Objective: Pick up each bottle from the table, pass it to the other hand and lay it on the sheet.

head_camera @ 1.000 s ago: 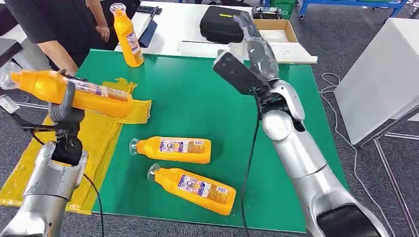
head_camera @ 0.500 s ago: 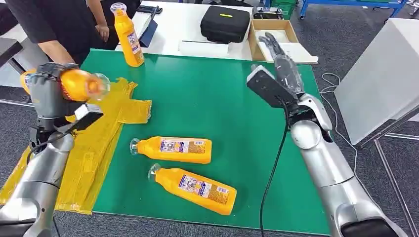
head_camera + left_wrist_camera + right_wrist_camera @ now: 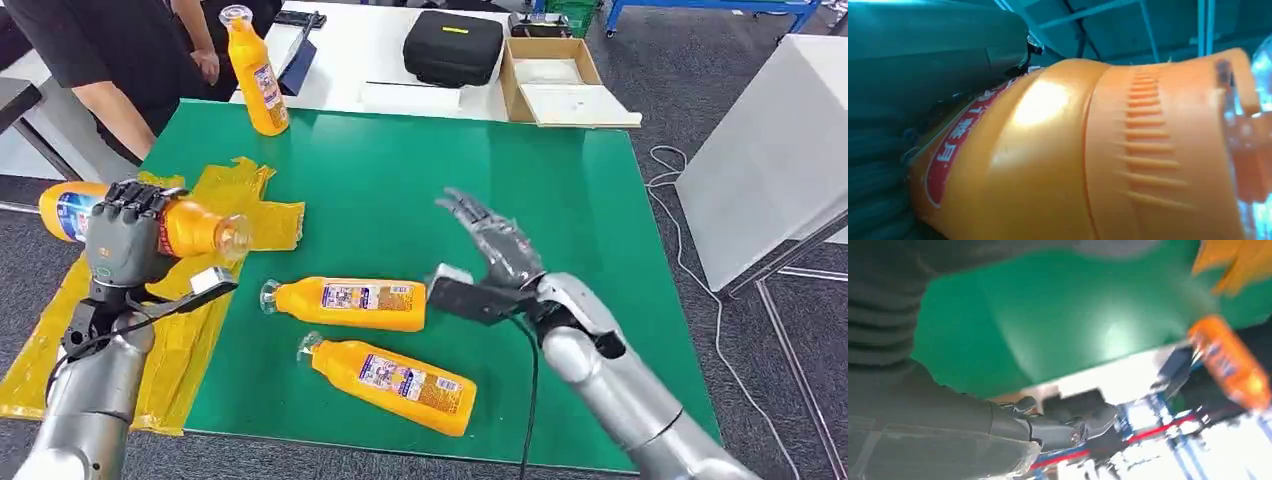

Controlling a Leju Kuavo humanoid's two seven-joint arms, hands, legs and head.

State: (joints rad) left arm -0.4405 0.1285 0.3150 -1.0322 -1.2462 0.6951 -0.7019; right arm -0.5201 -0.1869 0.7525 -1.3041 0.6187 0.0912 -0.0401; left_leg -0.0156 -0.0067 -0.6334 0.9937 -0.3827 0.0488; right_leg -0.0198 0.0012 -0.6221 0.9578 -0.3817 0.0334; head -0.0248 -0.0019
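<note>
Head view shows the left hand (image 3: 128, 232) wrapped around the middle of an orange plastic bottle with a clear cap (image 3: 150, 222), held level above the crumpled yellow plastic sheet (image 3: 205, 315) at the left edge of the green tabletop (image 3: 430, 190). To lay it well, I judge the hand should lower until the bottle's side rests flat on the sheet, then let go gently so it does not roll. The right hand (image 3: 495, 245) is spread, fingers apart, holding nothing, raised above the mat near two more orange bottles lying on their sides (image 3: 350, 302). A fourth orange bottle stands upright (image 3: 255, 75) at the tabletop's far corner, beside a person's arm (image 3: 120, 105).
</note>
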